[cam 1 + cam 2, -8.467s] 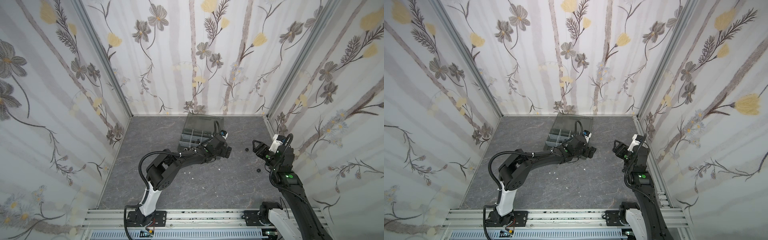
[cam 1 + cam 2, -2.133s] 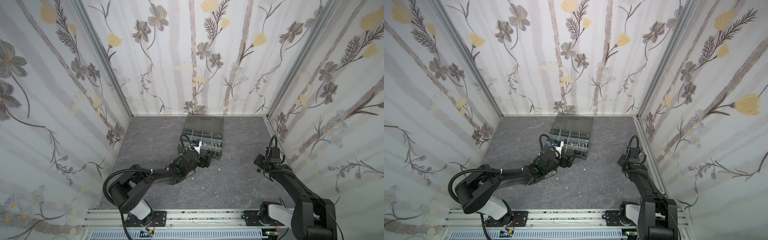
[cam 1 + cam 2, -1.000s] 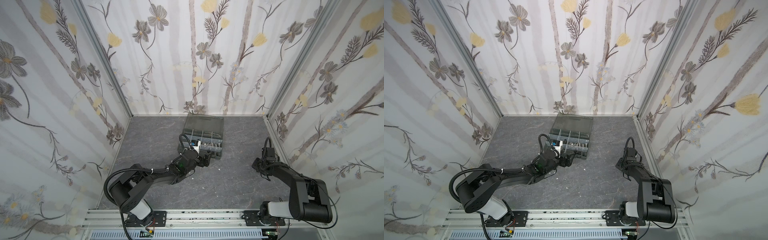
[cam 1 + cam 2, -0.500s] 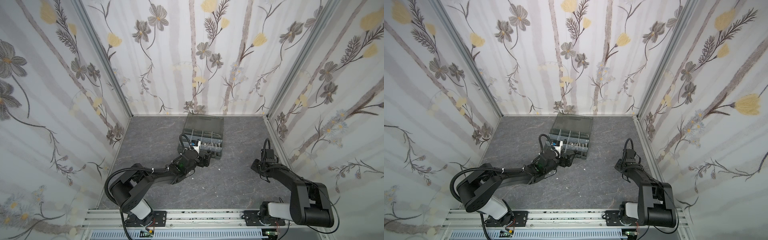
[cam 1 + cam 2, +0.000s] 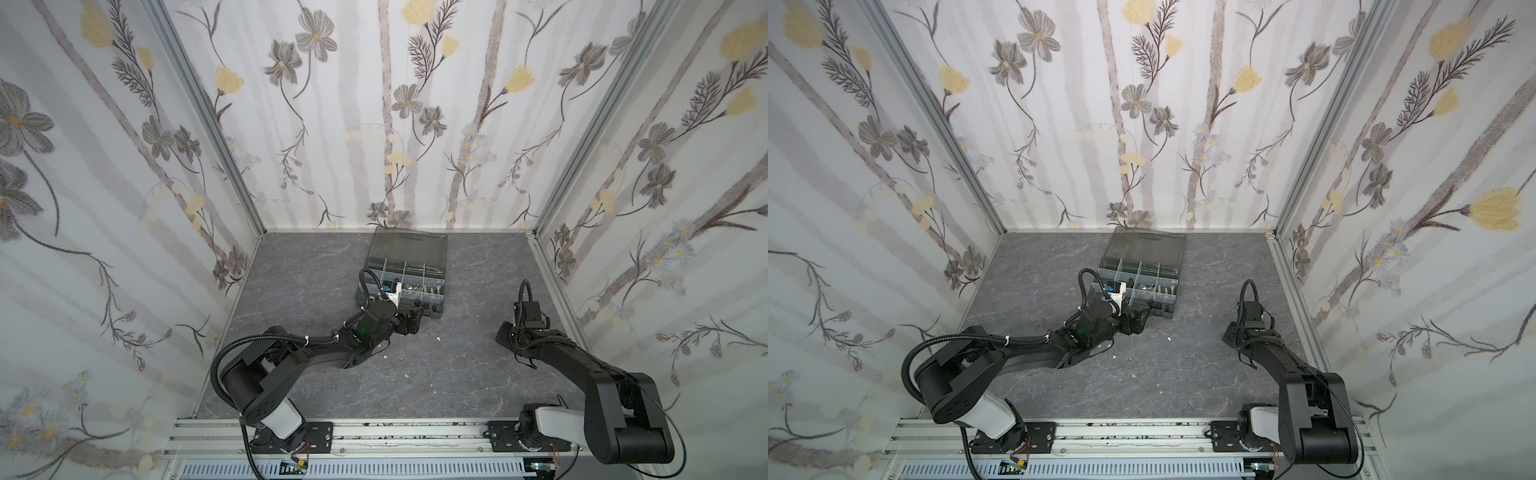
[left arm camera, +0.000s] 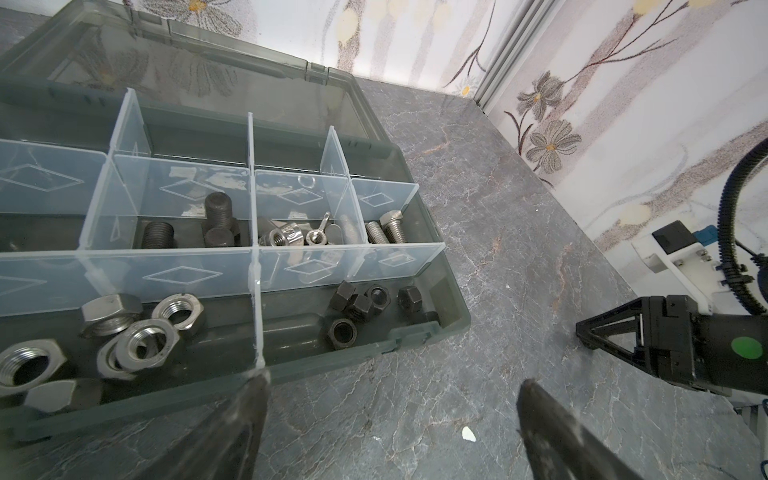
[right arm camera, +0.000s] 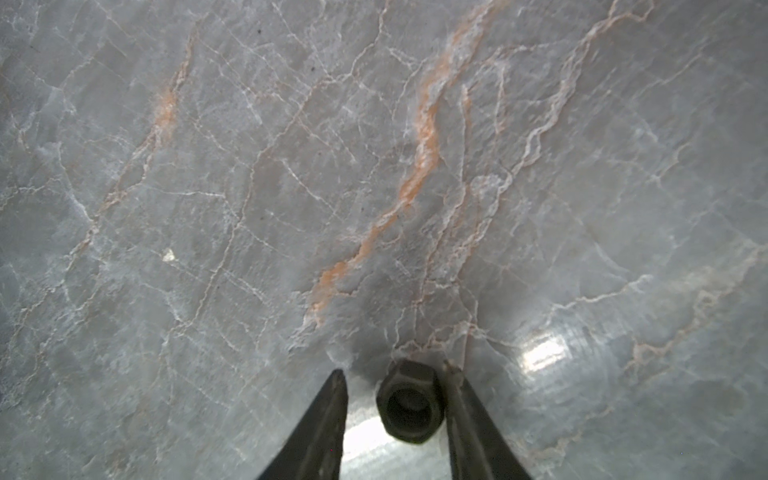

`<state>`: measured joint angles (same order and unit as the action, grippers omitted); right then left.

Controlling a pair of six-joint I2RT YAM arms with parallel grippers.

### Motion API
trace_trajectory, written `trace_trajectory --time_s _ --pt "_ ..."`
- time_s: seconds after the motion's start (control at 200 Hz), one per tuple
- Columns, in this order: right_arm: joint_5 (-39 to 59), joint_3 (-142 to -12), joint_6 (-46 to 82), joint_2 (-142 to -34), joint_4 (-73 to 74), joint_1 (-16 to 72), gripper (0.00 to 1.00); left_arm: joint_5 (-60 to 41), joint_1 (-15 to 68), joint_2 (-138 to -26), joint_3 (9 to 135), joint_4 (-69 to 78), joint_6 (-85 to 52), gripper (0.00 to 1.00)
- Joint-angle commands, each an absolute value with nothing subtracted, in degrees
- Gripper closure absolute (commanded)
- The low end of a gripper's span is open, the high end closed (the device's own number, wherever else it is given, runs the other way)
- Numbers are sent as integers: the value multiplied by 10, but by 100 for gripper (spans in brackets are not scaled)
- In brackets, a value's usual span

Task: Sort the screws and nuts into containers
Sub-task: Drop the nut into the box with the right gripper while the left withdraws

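Note:
The containers are compartments of a dark grey-green case at the middle back. They hold black nuts, big silver nuts, black screws, wing nuts and silver screws. My left gripper stands wide open and empty at the case's front edge. On the right, my right gripper is down at the floor, straddling a black hex nut. One finger touches the nut and a gap shows at the other.
The case's smoky lid lies open toward the back wall. Small white flecks dot the grey marbled floor between the arms. Flowered walls close in the floor on three sides, and the right wall is close to the right arm.
The right gripper's jaws have narrowed round the black nut, and the right arm has crept slightly left along the floor. The left arm has stayed by the case.

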<state>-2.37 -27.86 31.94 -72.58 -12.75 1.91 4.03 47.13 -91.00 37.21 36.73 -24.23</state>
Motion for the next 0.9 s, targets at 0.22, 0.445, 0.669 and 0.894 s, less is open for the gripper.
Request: trace_trajectory --time_s 0.22,0.445,0.669,0.894 --pt "-10 -272 333 -730 -154 27 81 40 471 -914 373 385 -248 6" --pt "-3 -278 330 -729 -151 31 87 47 471 -905 373 376 -242 6" --pt "13 -307 322 -721 -147 63 91 51 470 -877 364 366 -243 4" --pt "18 -375 310 -730 -155 132 91 76 471 -814 339 334 -245 0"
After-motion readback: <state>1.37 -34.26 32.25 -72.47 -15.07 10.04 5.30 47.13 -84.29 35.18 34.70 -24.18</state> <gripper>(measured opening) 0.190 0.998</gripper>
